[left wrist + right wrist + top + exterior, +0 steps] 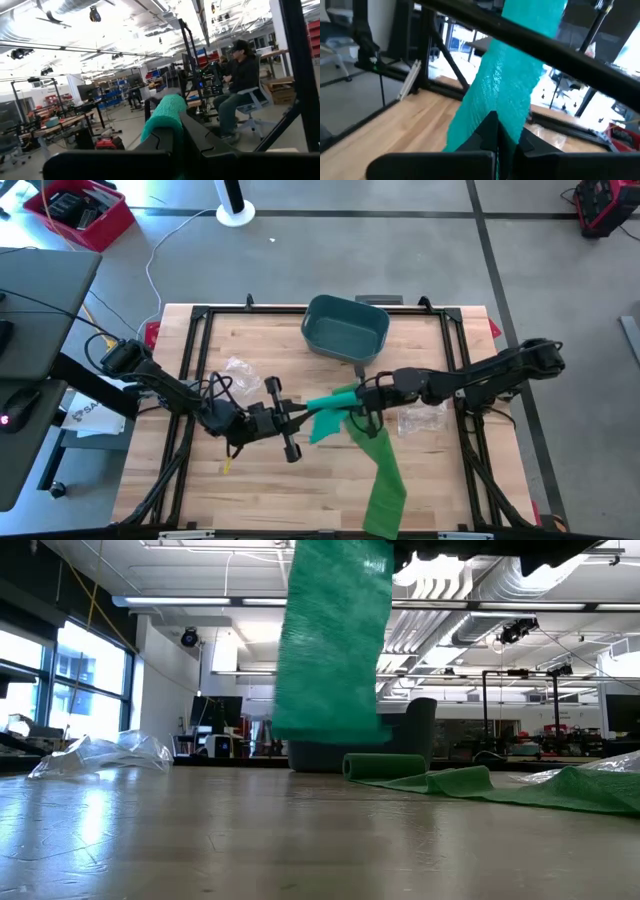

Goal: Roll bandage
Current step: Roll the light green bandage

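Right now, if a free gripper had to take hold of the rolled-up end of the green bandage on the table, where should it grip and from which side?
Probably grip the rolled end across its middle, coming straight down from above. It lies on its side on the table, so its round flanks face the fingers. The loose tail trails off one end, so stay clear of that side.
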Action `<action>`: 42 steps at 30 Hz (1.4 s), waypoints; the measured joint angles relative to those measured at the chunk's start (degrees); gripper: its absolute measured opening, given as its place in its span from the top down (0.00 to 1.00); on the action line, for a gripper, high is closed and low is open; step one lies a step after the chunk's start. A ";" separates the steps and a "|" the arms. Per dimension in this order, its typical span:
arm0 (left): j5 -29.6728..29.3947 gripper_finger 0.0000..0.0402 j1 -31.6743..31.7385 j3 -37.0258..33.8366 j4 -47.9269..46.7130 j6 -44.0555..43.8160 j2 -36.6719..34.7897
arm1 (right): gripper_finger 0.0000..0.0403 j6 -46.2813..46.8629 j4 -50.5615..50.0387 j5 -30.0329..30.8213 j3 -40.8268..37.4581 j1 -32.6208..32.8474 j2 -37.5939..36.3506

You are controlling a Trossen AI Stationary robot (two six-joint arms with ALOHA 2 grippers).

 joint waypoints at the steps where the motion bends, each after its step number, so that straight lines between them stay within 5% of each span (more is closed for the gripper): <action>1: -0.21 0.99 -0.06 0.00 -0.01 0.48 0.00 | 1.00 0.10 -0.57 -0.08 0.00 0.22 -0.86; 15: -2.31 0.99 -0.07 0.00 -7.83 9.38 -0.07 | 1.00 0.94 -3.72 -0.23 0.00 5.50 -2.42; 26: -16.09 0.99 0.57 0.02 -7.99 18.07 -0.07 | 1.00 4.66 -3.08 -0.06 0.00 5.39 -2.44; 35: -14.19 0.99 1.29 0.02 -7.95 16.10 -0.07 | 0.99 10.00 -2.94 -0.44 -0.02 3.29 -2.44; 42: -8.82 0.99 0.92 0.04 -7.93 12.80 -0.07 | 0.79 10.46 -4.78 -1.96 -0.09 0.25 -2.44</action>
